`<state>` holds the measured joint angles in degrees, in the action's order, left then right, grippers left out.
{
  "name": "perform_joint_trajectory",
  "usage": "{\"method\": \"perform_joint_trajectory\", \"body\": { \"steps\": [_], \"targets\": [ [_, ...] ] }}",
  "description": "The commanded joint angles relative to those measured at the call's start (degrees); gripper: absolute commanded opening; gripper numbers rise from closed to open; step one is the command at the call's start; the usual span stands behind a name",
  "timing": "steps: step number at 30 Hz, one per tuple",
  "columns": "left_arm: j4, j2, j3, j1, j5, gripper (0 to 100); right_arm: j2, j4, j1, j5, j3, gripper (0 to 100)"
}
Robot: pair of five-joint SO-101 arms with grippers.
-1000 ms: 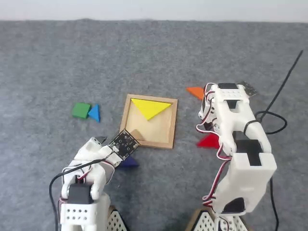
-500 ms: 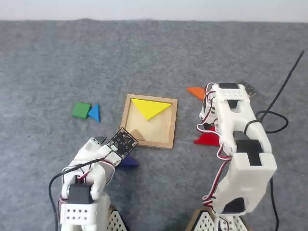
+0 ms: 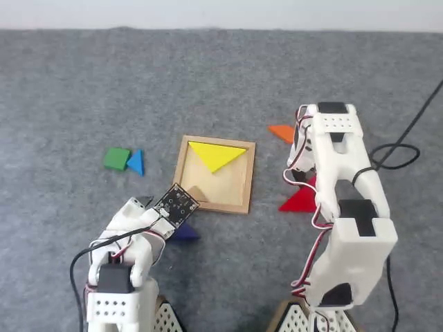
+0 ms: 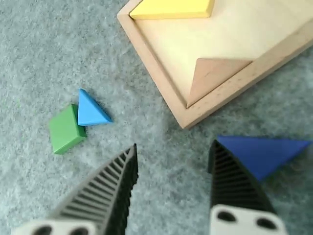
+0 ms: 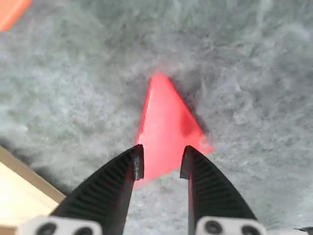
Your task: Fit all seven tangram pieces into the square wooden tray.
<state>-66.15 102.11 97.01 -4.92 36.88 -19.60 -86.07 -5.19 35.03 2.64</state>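
right claw [image 5: 161, 164]: pinching the red triangle [image 5: 166, 122] near its wide end; the fingers are close together with red between them
red triangle: on the grey counter [image 3: 83, 90], just off the tray's right side and not touching it; one side looks tipped up, though how far is hard to tell
tray [image 3: 221, 207]: mid-counter between the two arms; holds a yellow triangle [image 3: 216, 153] along its far edge and a wood-coloured triangle [image 4: 212, 73] in the near-left corner; the rest of the floor is bare
key relation: the tray lies to the left of the held piece; the triangle's tip points away from the claw, the wide end sits at the fingers; the right arm is the nearer one
next move (judgement): carry the piece left over the rim and turn it so a straight edge lines up with the tray wall
left claw [image 4: 171, 156]: spread wide, holding nothing, low at the tray's near-left corner
dark blue triangle [image 4: 264, 152]: on the counter just beside one left finger, outside the tray
other loose pieces: green square [image 3: 116, 158] and light blue triangle [image 3: 136, 162] touching, left of the tray; orange piece [image 3: 282, 131] far right
progress (judgement): early, most pieces still outside the tray
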Motion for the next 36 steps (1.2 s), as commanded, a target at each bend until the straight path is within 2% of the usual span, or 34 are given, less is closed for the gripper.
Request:
{"method": "perform_joint_trajectory", "body": {
  "steps": [1, 6, 12, 15, 20, 28, 36],
  "targets": [
    [1.4, -0.4, -0.5, 0.2, -0.7, 23, 0.6, -3.0, 0.7, -3.2, -3.3, 12.4],
    [1.3, -0.4, -0.5, 0.2, -0.7, 23, 0.2, -3.6, 3.3, -5.2, -1.6, 13.2],
    [1.1, -0.4, -0.5, 0.2, 1.1, 23, 1.5, 5.8, 3.6, -5.0, 7.4, 29.5],
    [1.1, -0.4, -0.5, 0.2, 1.2, 23, 0.3, 11.8, 3.6, -5.0, 8.6, 28.1],
    [1.1, -0.4, -0.5, 0.2, 1.2, 23, -5.5, 13.5, 1.0, -1.8, 5.8, 27.4],
    [1.1, -0.4, -0.5, 0.2, 1.2, 23, -14.3, 6.1, -3.1, 3.7, -4.5, 27.4],
    [1.1, -0.4, -0.5, 0.2, 1.2, 23, -15.2, 5.1, -2.9, 4.7, -6.0, 26.6]
  ]
}}
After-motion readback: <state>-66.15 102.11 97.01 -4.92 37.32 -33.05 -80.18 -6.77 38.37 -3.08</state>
